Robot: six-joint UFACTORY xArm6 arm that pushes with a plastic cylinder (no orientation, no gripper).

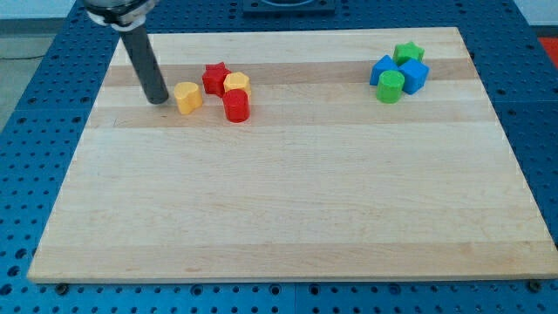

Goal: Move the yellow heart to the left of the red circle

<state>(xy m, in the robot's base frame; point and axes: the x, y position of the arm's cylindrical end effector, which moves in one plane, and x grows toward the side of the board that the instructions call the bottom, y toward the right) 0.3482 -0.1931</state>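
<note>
The yellow heart (pixel 187 97) lies at the board's upper left, a short way left of the red circle (pixel 236 105), with a small gap between them. My tip (pixel 159 99) rests on the board just left of the yellow heart, close to it or touching it. The dark rod rises from the tip towards the view's top left. A second yellow block (pixel 237 83), whose shape I cannot make out, sits right behind the red circle and touches it. A red star (pixel 215 78) sits beside that block, on its left.
At the upper right is a tight cluster: a green star (pixel 408 54), a blue triangle-like block (pixel 382 68), a blue cube (pixel 415 76) and a green circle (pixel 391 86). The wooden board (pixel 288 209) lies on a blue perforated table.
</note>
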